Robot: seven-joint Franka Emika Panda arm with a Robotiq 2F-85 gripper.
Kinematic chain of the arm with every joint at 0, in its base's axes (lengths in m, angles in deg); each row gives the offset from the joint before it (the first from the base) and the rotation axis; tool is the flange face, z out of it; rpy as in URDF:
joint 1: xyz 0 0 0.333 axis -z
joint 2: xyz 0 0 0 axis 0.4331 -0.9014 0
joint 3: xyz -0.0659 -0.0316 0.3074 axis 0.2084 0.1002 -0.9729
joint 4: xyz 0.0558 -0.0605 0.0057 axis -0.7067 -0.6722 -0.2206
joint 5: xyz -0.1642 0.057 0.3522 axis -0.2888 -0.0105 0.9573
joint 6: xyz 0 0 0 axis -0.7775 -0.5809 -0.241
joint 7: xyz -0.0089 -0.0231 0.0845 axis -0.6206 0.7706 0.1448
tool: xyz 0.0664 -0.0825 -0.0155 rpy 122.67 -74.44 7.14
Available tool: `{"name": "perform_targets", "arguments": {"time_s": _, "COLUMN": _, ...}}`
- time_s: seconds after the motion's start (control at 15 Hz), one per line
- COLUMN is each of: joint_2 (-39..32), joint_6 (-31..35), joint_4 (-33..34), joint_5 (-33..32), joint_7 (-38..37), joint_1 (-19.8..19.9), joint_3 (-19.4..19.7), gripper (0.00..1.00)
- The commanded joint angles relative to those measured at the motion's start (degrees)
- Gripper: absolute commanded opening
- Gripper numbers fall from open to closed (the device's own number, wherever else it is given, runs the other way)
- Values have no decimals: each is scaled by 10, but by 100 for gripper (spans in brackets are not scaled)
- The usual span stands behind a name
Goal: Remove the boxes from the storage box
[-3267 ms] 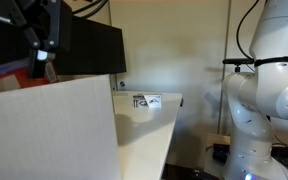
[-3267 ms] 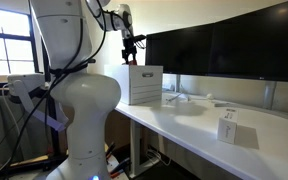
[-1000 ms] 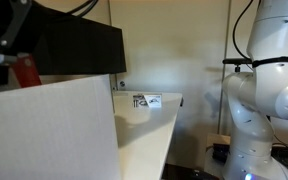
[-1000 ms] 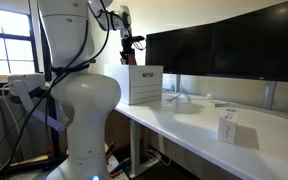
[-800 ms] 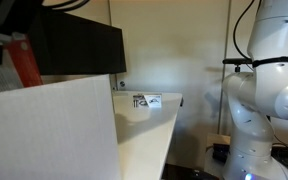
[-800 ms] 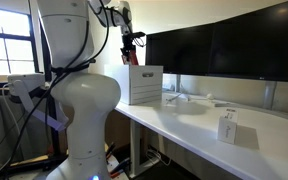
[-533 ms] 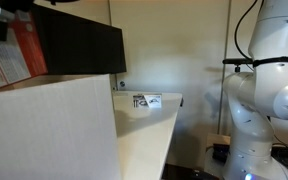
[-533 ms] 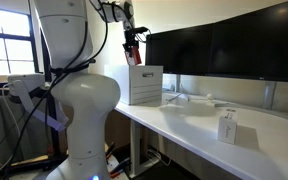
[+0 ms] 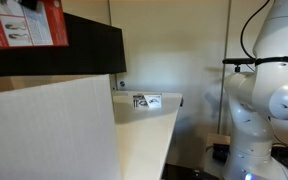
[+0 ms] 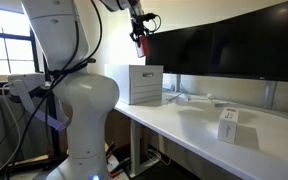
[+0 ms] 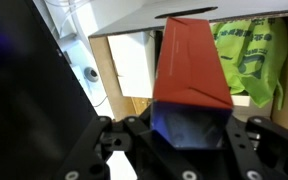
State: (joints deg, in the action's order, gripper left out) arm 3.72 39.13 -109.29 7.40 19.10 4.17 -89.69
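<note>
Robot arm point(image 10: 72, 95): white Panda, fills the 9 o'clock half of an exterior view; its upper links reach to 12 o'clock.
Monitors point(image 10: 224, 45): black screens, a row along the back of the desk, 1 to 3 o'clock.
Desk point(image 10: 199, 125): white top, runs from centre to 4 o'clock.
Storage box point(image 10: 144, 84): pale, plain-walled, stands on the desk end nearest the arm; its flat wall point(image 9: 44, 130) fills the 7 o'clock corner of an exterior view.
Gripper point(image 10: 140, 24): at 12 o'clock, directly above the storage box; fingers point(image 11: 114, 140) clamped on either side of the red carton.
Red carton point(image 10: 142, 44): hangs from the claw, clear above the storage box's top edge. Wrist view shows red sides and a purple-blue end face point(image 11: 189, 70). Its white label with black marks sits at 10 o'clock point(image 9: 24, 22).
White carton point(image 10: 229, 128): upright on the desk, 4 o'clock, well apart from the storage box.
Printed white carton point(image 9: 147, 102): black marks, on the desk, centre; whether it is the same carton cannot be told.
</note>
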Motion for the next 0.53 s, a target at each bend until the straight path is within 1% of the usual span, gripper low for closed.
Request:
{"name": "perform_targets", "arguments": {"time_s": 0.0, "joint_2": 44, "joint_6": -3, "joint_4": -35, "joint_5": -18, "joint_7": -73, "joint_1": 25, "joint_3": 15, "gripper": 17}}
{"name": "perform_targets", "arguments": {"time_s": 0.13, "joint_2": 66, "joint_6": 7, "joint_4": -62, "joint_5": -28, "joint_7": -112, "joint_1": 38, "joint_3": 26, "gripper": 17}}
{"name": "perform_targets", "arguments": {"time_s": 0.2, "joint_2": 103, "joint_6": -6, "joint_4": -90, "joint_5": -26, "joint_7": -124, "joint_1": 42, "joint_3": 39, "gripper": 17}}
{"name": "perform_targets", "arguments": {"time_s": 0.47, "joint_2": 153, "joint_6": -14, "joint_4": -150, "joint_5": -57, "joint_7": -214, "joint_1": 61, "joint_3": 51, "gripper": 17}}
